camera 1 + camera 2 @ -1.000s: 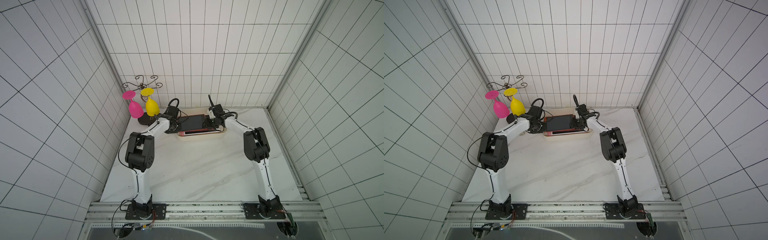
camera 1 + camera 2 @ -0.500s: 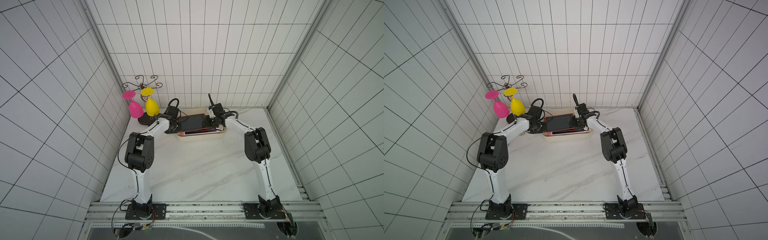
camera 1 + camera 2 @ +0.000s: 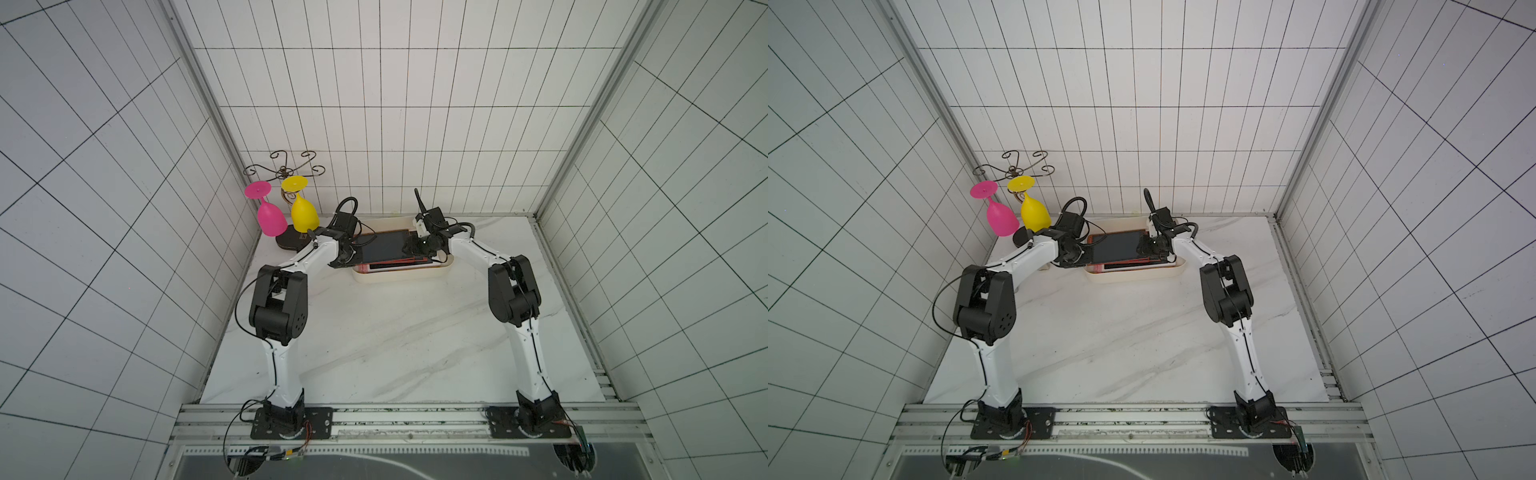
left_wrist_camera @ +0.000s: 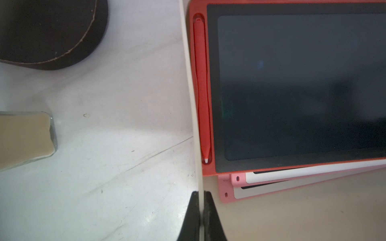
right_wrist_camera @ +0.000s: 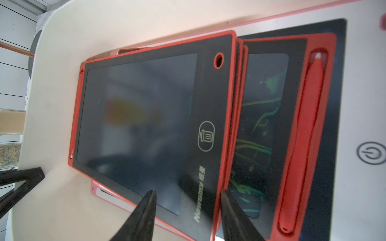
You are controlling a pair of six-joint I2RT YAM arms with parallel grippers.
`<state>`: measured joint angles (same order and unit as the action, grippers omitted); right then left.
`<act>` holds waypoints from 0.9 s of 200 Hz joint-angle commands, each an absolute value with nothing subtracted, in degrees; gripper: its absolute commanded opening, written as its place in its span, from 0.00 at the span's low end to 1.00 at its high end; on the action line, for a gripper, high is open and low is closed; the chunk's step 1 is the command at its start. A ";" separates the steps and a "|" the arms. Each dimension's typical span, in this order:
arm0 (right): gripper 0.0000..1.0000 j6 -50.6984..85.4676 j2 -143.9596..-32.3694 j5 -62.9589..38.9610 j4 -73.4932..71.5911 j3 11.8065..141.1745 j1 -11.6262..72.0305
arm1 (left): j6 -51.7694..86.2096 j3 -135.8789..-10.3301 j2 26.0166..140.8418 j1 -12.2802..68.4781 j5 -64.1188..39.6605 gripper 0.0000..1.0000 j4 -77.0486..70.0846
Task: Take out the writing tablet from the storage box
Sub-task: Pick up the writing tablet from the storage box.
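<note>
L hand (image 4: 199, 193) is pinched tight on the thin side wall of the storage box (image 4: 292, 219), which sits far-centre on the tabletop (image 3: 395, 332). Your R hand (image 5: 188, 192) has its jaws approx half apart, gripping nothing, tips over the logo end of the top red-framed writing tablet (image 5: 146, 125); contact w/ it can't be told. That tablet lies in the box atop a skewed stack of red- and pink-framed tablets (image 4: 271, 185), red stylus (image 4: 201, 87) in its edge slot.
</note>
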<state>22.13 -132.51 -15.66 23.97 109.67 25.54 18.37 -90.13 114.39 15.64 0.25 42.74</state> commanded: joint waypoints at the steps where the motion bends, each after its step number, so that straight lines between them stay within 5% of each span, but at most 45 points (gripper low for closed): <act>1: 0.51 21.27 -130.34 -17.34 24.95 114.07 27.15 | 17.05 -90.26 111.01 16.13 -1.75 0.00 41.21; 180: 0.44 36.31 -127.02 -38.32 12.24 109.53 24.77 | 16.96 -89.03 110.59 15.60 -1.50 0.00 40.68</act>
